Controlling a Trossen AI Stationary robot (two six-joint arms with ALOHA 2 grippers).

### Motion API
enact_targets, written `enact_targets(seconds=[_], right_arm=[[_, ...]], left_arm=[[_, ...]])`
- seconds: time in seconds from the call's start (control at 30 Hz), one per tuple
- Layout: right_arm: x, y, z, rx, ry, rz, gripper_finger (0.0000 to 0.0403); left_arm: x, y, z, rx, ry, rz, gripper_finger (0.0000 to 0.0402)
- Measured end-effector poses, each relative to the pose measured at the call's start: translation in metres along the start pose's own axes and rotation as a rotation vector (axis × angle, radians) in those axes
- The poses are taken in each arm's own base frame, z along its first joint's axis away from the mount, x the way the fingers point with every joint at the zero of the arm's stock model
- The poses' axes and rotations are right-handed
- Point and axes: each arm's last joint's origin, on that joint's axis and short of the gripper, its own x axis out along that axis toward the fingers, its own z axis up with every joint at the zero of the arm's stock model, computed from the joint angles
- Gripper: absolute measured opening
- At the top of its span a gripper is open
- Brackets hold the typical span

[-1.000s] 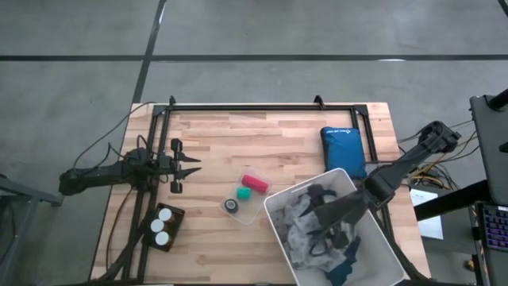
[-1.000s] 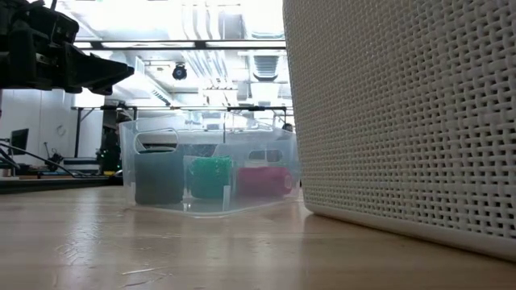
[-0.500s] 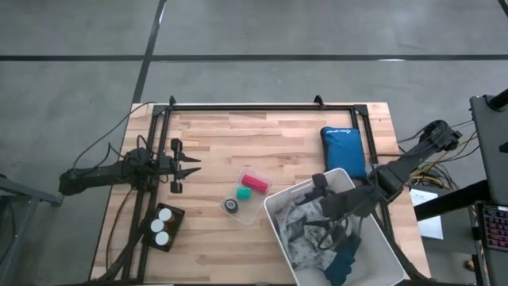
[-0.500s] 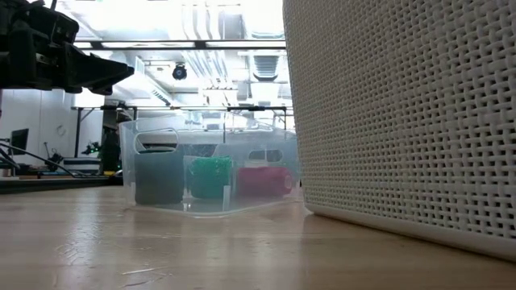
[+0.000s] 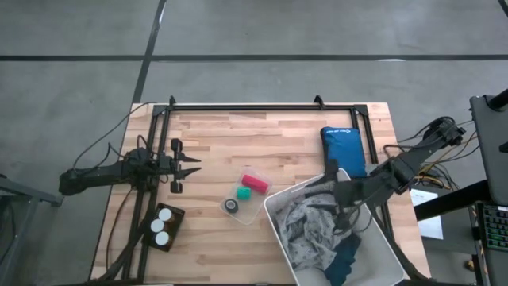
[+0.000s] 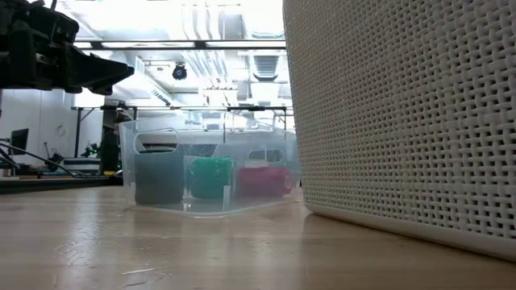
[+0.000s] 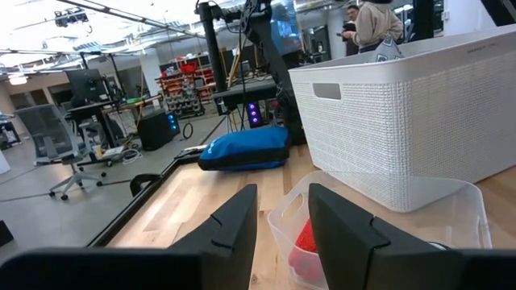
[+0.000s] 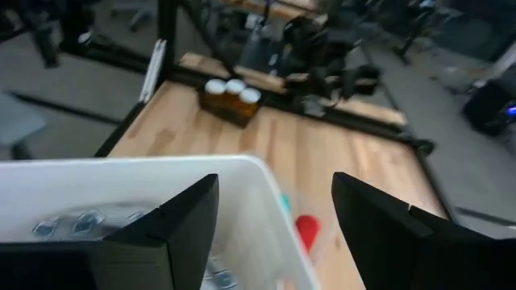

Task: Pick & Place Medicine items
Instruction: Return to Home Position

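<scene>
Well, from where I stand the medicine items (image 5: 162, 226) look safe enough: three white caps in a row inside the black bin (image 5: 176, 216) on the table's left side, close beside the left arm. The right gripper (image 5: 321, 183) hangs over the white bin (image 7: 387, 121), its fingers spread wide with nothing between them. The left gripper (image 5: 186, 167) sits out by the left edge, likewise parted and empty.

The risk I'd watch is on the right. That arm reaches in across the bin's rim, and I can't tell how much height it has over it. A careless swing home could clip the wall and shove the bin into the clear tray (image 5: 248, 210) just beside its corner, or drag a fold of the grey cloth (image 5: 305, 230) out.

From above, the bottles' orange bodies hide under their caps, but the right wrist view shows them. The low view is half blocked by the bin's wall and misses the black bin. The blue cloth (image 5: 341, 266) is mostly buried.
</scene>
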Motion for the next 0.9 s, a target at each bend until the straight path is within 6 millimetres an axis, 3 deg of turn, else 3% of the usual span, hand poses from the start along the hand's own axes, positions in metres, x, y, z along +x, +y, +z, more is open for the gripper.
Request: enact_targets(seconds=[0.37,0.73,0.9], right_arm=[[-0.031,-0.026,-0.002,0.051,-0.089,-0.179,0.0178],[-0.022,-0.024,-0.026,-0.095,-0.016,-0.298,0.0028],[-0.02,-0.027,-0.028,-0.129,-0.003,-0.311,0.0011]], left_arm=[[0.0,0.0,0.0,0.0,-0.001,0.0,0.0118],[0.0,0.0,0.0,0.0,0.0,0.0,0.0118],[0.0,0.0,0.0,0.0,-0.001,0.0,0.0118]])
